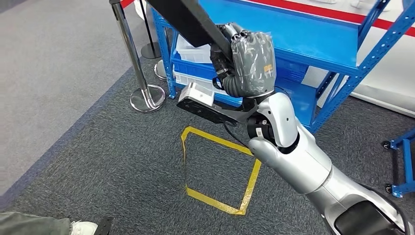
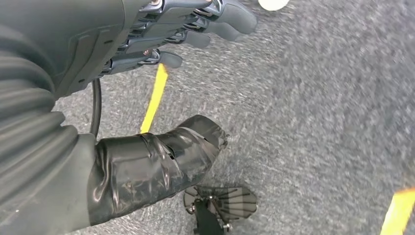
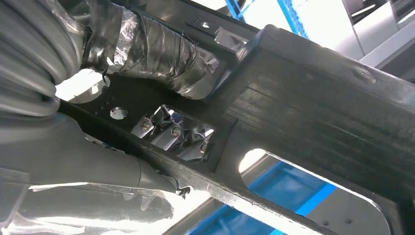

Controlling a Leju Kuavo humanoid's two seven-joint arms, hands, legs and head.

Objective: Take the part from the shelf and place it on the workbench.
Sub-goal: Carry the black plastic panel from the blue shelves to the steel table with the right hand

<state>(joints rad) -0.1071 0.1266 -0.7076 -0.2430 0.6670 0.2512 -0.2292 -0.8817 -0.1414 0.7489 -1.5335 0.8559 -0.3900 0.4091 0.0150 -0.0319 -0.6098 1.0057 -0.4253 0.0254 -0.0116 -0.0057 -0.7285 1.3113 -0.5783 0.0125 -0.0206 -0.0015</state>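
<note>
Head view: the right hand (image 1: 252,63), raised in front of the blue shelf (image 1: 313,34), grips a long black part (image 1: 188,19) that runs up and left out of frame. The part is clear of the shelf and held in the air above the grey carpet (image 1: 98,161). A yellow tape square (image 1: 220,169) lies on the carpet below, and a chrome post (image 1: 134,58) stands to the left. Left wrist view: the left hand (image 2: 147,44) hangs above the carpet, fingers (image 2: 225,22) loosely curled and holding nothing. Right wrist view: the taped thumb (image 3: 147,46) lies over the part (image 3: 313,112) and fingertips (image 3: 169,132) show through its slot, closed round it.
</note>
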